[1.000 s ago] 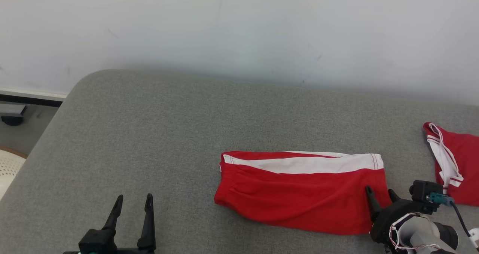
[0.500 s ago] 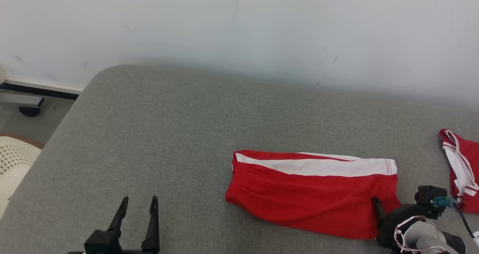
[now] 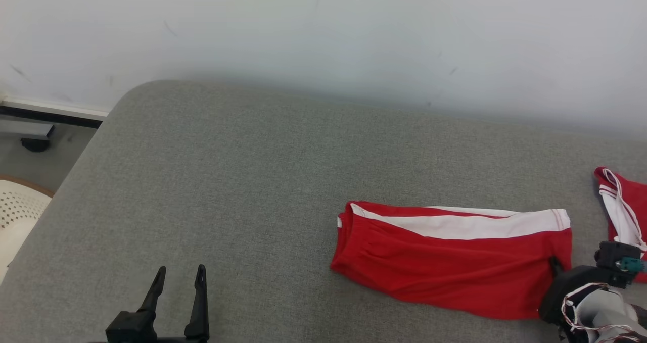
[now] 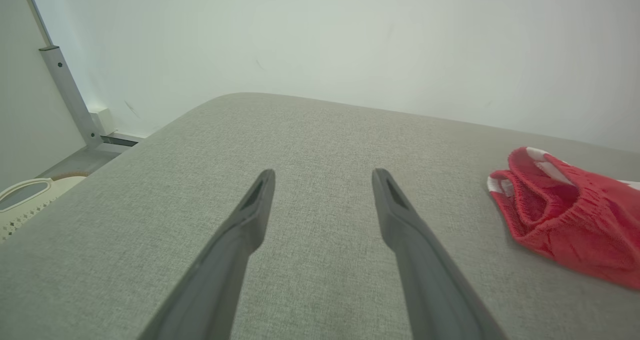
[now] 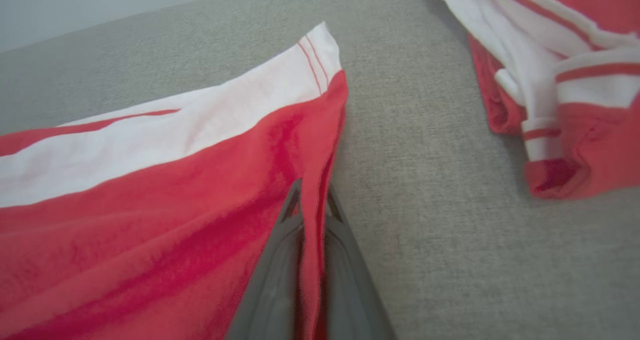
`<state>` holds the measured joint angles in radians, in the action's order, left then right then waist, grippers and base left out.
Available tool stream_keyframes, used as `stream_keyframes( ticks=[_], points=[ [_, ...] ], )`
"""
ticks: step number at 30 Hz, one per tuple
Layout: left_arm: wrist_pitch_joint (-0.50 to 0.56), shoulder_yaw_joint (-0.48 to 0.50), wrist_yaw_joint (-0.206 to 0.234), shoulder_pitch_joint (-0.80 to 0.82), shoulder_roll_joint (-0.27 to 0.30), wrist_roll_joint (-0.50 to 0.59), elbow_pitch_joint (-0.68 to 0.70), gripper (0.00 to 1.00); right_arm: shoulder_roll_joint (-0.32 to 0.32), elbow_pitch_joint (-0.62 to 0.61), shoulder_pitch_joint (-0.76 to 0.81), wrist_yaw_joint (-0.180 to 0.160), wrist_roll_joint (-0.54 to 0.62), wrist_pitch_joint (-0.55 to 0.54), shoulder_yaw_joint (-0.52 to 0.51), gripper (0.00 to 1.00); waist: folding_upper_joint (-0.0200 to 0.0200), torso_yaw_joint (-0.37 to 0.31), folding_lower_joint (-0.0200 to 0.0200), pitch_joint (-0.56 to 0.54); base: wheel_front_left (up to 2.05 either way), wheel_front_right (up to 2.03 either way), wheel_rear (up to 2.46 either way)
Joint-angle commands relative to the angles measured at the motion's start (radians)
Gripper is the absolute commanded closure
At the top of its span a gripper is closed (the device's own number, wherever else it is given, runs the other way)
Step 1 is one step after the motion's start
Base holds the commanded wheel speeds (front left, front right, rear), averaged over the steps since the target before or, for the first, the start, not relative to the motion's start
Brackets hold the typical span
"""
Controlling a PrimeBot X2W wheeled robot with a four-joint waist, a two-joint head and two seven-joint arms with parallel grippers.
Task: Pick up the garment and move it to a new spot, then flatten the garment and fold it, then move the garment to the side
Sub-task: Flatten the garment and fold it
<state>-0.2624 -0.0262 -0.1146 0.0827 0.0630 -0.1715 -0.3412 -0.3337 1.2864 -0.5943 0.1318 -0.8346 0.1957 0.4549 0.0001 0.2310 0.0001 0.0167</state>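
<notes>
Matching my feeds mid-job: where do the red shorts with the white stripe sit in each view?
Head view: red shorts, lower right of centre.
Left wrist view: shorts at the right edge, waistband end nearest.
Right wrist view: shorts across the left half, hem pinched in the shut right end effector.
Shared landmark: their white side stripe.

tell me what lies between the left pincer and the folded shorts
Bare grey cushion, nothing on it, lies between the left pincer and the shorts; the head view shows that stretch.
</notes>
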Motion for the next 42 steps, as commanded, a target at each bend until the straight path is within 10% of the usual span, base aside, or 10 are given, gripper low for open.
stream_keyframes(
  ticks=[1,27,42],
  points=[
    [-0.002,0.001,-0.002,-0.012,-0.004,-0.002,0.000,0.00,-0.015,0.004,0.004,-0.003,0.008,0.009,-0.005,1.00,-0.0001,-0.012,-0.0001,-0.007,0.00,0.00,0.00],
    [-0.002,-0.030,-0.001,-0.022,-0.012,-0.022,-0.020,0.00,0.108,-0.423,-0.021,-0.003,-0.135,-0.122,0.109,1.00,-0.0001,-0.021,-0.0001,-0.049,0.00,0.00,0.00],
    [-0.002,-0.089,0.016,0.020,-0.013,-0.059,-0.024,0.00,0.262,-0.363,-0.002,-0.003,-0.118,-0.129,0.192,1.00,-0.0001,0.044,-0.0001,-0.016,0.00,0.00,0.00]
  ],
)
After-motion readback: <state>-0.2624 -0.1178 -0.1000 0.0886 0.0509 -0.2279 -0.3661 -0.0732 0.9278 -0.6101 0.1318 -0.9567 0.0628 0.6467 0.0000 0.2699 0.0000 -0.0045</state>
